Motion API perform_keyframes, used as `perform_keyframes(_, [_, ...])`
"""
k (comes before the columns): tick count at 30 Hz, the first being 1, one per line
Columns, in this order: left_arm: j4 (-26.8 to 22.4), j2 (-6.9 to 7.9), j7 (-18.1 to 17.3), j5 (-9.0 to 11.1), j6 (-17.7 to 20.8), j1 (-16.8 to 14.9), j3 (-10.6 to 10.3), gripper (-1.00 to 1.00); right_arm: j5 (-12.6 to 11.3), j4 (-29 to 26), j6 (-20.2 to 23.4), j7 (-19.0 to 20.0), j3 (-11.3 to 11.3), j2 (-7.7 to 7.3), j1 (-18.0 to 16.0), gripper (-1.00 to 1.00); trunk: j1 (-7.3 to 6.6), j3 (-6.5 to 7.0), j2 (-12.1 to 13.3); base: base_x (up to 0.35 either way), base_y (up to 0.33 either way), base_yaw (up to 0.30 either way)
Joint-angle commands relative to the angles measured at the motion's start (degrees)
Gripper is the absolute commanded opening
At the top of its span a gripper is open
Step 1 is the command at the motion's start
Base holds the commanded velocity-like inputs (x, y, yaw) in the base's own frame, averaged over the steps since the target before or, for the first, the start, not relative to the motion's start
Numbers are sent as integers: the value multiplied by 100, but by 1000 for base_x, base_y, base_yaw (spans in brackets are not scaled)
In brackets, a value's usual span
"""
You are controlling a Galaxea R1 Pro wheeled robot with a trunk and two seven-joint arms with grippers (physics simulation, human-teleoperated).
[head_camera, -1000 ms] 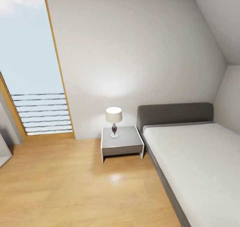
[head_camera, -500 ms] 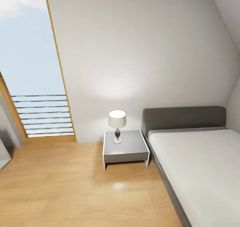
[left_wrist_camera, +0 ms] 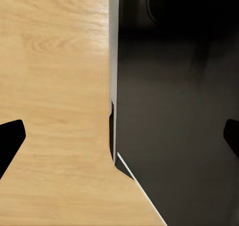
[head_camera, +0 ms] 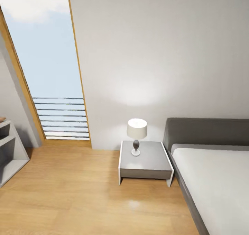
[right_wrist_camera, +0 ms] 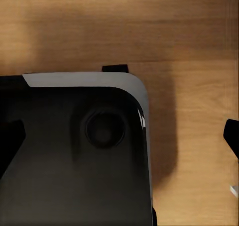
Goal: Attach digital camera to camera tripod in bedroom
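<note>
- The head view looked across the bedroom point(head_camera: 155, 55) with its pale grey wall and a light wood plank floor point(head_camera: 69, 193).
- A tall window point(head_camera: 52, 72) in an oak-coloured frame stood at the left of that view, with sky beyond and thin horizontal rails across its lower part.
- A low grey nightstand point(head_camera: 145, 162) with white side panels sat on the floor against the wall, just beside the head of the bed.
- A small lamp point(head_camera: 136, 134) with a lit cream shade and a dark turned stem stood upright on the nightstand, toward its back left corner.
- The bed point(head_camera: 218, 179) had a dark grey headboard and a white mattress and ran out of the view at the right.
- A grey open shelf point(head_camera: 8, 155) showed at the left edge.
- In the left wrist view, the left tool point(left_wrist_camera: 119, 136) was released, its dark fingertips point(left_wrist_camera: 10, 136) wide apart at the picture's edges, with the plank floor and the robot's black base point(left_wrist_camera: 179, 126) beyond them.
- In the right wrist view, the right tool point(right_wrist_camera: 119, 141) was likewise released, with nothing between its fingers, over the same black base and floor.
</note>
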Motion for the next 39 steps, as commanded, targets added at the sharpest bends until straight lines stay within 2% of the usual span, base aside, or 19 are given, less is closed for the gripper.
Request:
perform_keyframes(1, [-10,0,0,9,0,2,4,100,-1,-1,-17,15,-43,0,0,100,4,-4,-2,342,0,284])
perform_keyframes(39, [-10,0,0,9,0,2,4,100,-1,-1,-23,15,-43,0,1,100,4,-4,-2,338,0,285])
